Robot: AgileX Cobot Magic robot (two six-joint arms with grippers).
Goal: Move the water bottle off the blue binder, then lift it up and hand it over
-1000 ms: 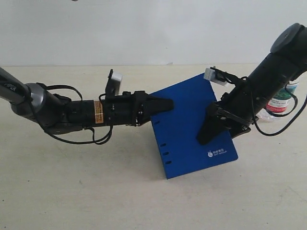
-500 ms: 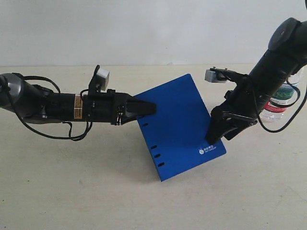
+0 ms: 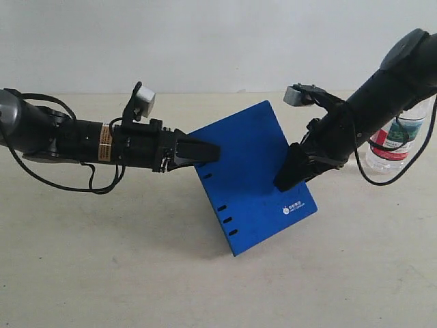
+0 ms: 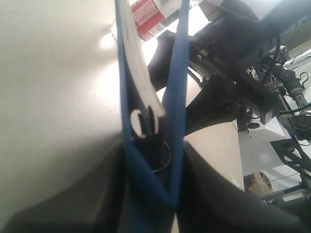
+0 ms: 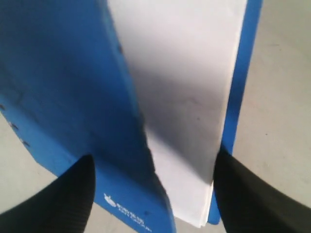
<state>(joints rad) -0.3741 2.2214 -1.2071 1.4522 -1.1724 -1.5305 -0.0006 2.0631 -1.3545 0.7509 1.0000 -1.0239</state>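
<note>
Water bottle (image 3: 395, 137) stands upright on the table (image 3: 102, 273), off the blue binder (image 3: 249, 181), just behind the right arm and close to its cable.

Binder is tilted and raised clear of the table. Left gripper (image 3: 207, 152) is clamped narrow on the hole-punched edge; the left wrist view shows both covers pinched between its fingers. Right gripper (image 3: 290, 176) has its jaws spread wide, straddling the opposite edge without gripping. The covers gape there, with white sheets showing between them.

Risks, as judged:
- The one-edge hold may let the binder sag or twist.
- With the covers splayed, the right jaws could catch one cover only and the sheets could slide out.
- If the left lets go before the right closes, the binder drops.
- A swing of the right arm could topple the bottle.
</note>
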